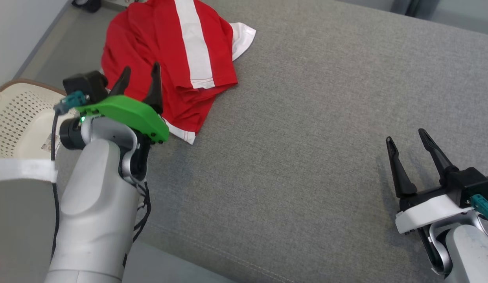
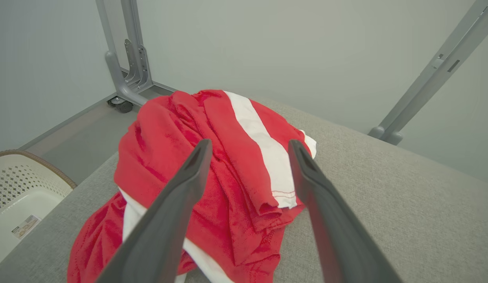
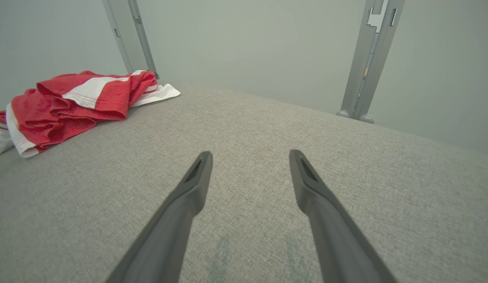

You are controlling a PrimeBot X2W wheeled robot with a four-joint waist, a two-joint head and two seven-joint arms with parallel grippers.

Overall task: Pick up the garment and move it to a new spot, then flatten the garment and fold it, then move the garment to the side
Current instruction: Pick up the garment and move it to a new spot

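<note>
Found garment (image 1: 149, 51) bunched, worktop (image 1: 306, 157) edge right under it. Saw left jaws spread near garment, right jaws spread well apart from it. Feared one-layer pinch dragging garment off.

Left claw (image 1: 142, 67) has black fingers (image 1: 155, 88) on a green mount (image 1: 126, 112), right claw (image 1: 405, 135) a white one, forearms (image 1: 94, 204) silver-grey

A table (image 1: 314, 129) covered in grey woven fabric, with a stitched seam along its near edge. On it lies one crumpled red garment (image 1: 149, 51) with white stripes, at eleven o'clock, near the table's left edge.
</note>
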